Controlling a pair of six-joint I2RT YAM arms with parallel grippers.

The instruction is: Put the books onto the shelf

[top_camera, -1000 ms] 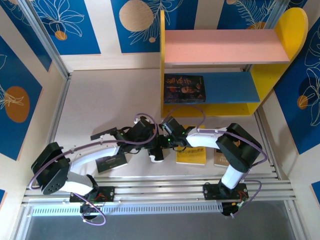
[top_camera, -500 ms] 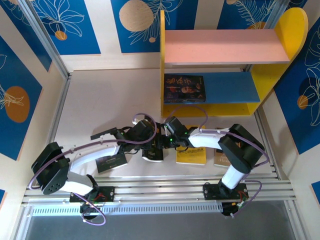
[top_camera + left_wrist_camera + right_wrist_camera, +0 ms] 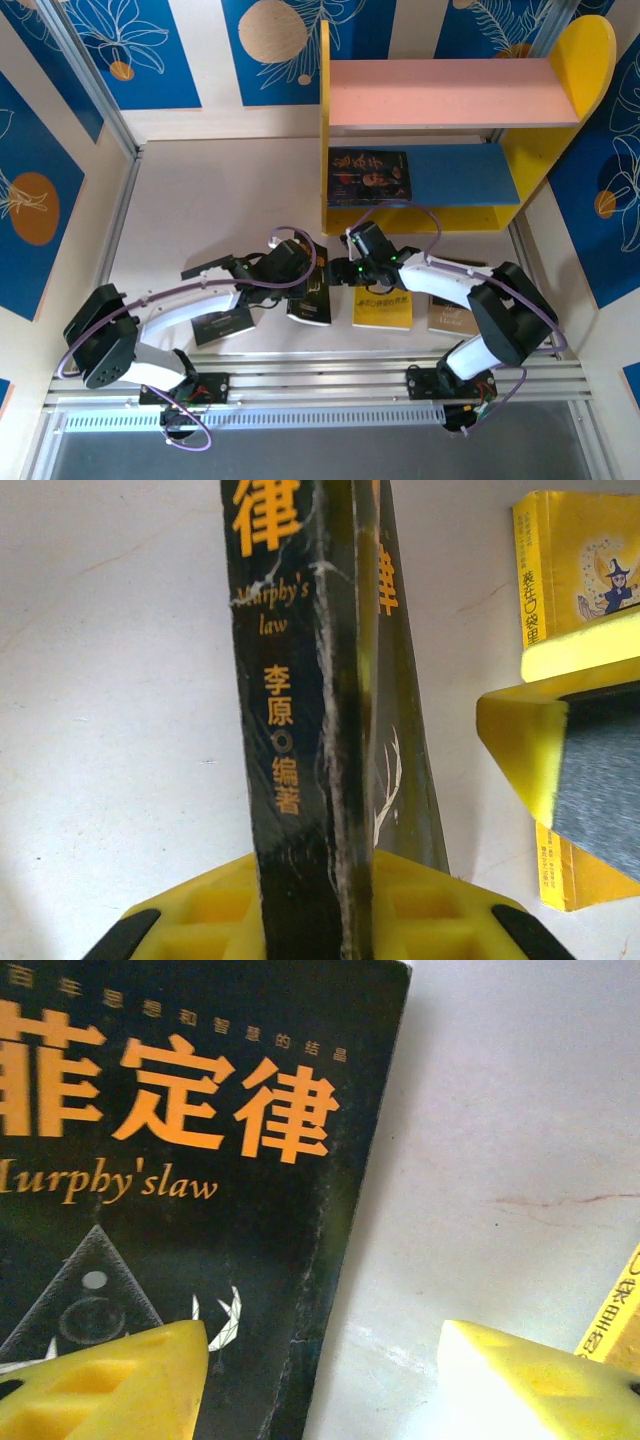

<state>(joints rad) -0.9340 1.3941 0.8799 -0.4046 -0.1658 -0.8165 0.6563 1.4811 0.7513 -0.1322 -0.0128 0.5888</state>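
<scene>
Pale table [image 3: 220, 200], patterned walls [image 3: 130, 40]
Blue with white leaves, orange discs; seemingly aluminium rails [image 3: 320, 372] line the near edge.

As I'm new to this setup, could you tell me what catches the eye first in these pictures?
Near the table's middle, the left jaws are shut on a black Murphy's Law paperback, the right jaws open beside it. Behind stands a yellow-sided shelf, one dark book on its blue board.
</scene>
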